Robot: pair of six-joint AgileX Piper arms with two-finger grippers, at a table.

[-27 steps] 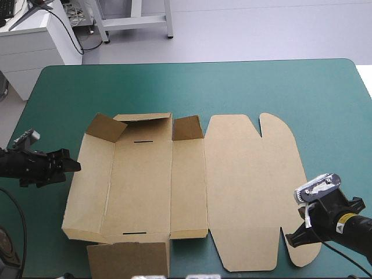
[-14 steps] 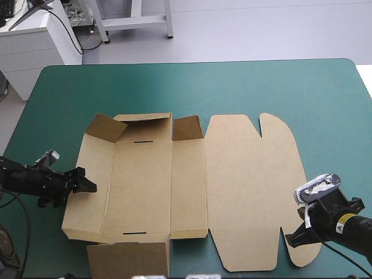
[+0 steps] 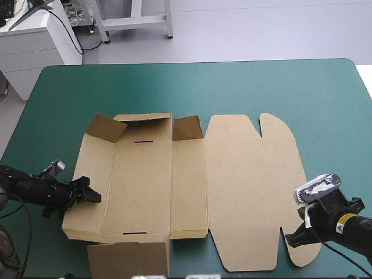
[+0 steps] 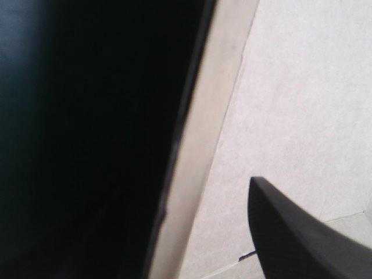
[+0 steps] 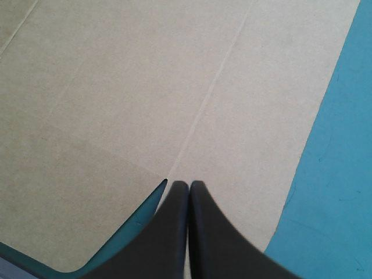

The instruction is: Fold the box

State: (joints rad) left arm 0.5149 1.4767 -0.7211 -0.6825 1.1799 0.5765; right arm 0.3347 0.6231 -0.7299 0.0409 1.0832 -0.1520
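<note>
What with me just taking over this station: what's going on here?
Two robot arms are working on a brown box, lying mostly flat on the teal-green table with a few flaps at its left part raised. The left gripper, open, is at the box's left wall. The right gripper, shut, is at the lid's near right corner.

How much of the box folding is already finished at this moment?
Barely begun. Done: only the far and near flaps of the box stand raised. In hand: the open left gripper is at its left wall. Left: raising and tucking the walls; the lid lies flat.
</note>
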